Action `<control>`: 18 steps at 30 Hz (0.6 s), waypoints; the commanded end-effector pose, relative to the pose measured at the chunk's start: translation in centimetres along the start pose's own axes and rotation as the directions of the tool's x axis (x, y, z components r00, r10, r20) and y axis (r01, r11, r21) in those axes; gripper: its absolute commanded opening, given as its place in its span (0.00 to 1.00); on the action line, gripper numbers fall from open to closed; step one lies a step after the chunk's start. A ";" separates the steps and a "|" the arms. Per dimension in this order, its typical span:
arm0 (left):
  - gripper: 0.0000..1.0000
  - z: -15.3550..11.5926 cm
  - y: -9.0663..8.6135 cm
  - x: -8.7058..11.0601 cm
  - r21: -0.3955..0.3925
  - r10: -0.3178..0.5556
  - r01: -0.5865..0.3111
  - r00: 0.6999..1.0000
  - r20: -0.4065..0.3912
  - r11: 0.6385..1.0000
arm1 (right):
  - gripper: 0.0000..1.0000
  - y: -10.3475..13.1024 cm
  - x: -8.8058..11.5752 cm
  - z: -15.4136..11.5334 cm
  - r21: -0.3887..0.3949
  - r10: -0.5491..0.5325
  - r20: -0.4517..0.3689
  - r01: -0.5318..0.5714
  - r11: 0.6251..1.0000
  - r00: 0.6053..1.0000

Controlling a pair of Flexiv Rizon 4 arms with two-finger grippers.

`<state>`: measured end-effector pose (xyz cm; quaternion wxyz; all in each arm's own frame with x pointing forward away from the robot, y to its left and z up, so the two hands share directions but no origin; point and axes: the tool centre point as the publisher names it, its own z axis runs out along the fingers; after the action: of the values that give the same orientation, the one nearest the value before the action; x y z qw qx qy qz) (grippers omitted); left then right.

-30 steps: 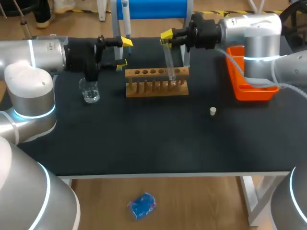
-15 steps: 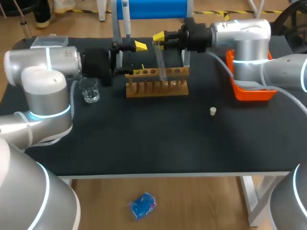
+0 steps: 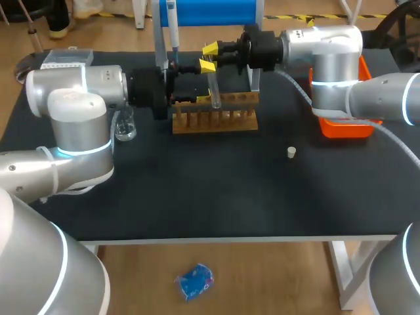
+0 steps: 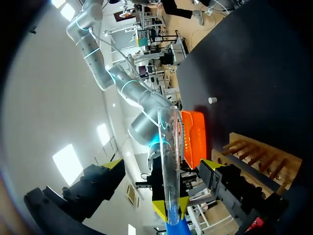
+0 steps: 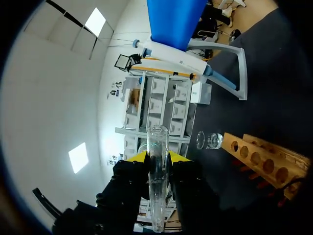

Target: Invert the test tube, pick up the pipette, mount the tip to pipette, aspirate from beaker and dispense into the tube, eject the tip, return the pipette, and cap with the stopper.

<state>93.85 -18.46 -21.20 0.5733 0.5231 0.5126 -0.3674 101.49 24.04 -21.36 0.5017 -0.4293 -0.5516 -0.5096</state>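
Because the glass test tube (image 5: 157, 142) is light, slick and fragile, the right end effector (image 5: 157, 156) pinches it near one end; the left end effector (image 4: 164, 165) is spread around it.

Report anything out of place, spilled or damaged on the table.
Nothing looks spilled or broken. The test tube is out of the wooden rack, held by the right gripper, and the stopper lies loose on the table, apart from the rack.

Passage along the back edge of the table (image 3: 197, 197) is blocked by wooden rack (image 3: 214, 113), beaker (image 3: 125, 126) and pipette stand (image 3: 161, 39); the front edge is left open.
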 end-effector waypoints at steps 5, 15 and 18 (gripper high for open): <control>1.00 0.7 0.2 0.4 0.002 0.006 -0.006 1.000 0.013 1.000 | 0.00 0.2 -0.3 0.6 0.006 0.005 -0.002 -0.005 1.000 1.000; 0.69 0.8 -0.1 0.3 0.017 0.001 -0.001 1.000 0.024 1.000 | 0.00 0.3 -0.5 0.8 -0.001 0.027 -0.005 -0.027 1.000 1.000; 0.67 0.8 -0.2 0.4 0.022 0.001 -0.001 1.000 0.023 1.000 | 0.00 0.3 -0.6 0.8 -0.003 0.034 -0.006 -0.034 0.999 0.999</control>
<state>93.80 -19.29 -21.52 0.5739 0.5239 0.5037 -0.3773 101.60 24.80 -21.77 0.5101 -0.4388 -0.5421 -0.5034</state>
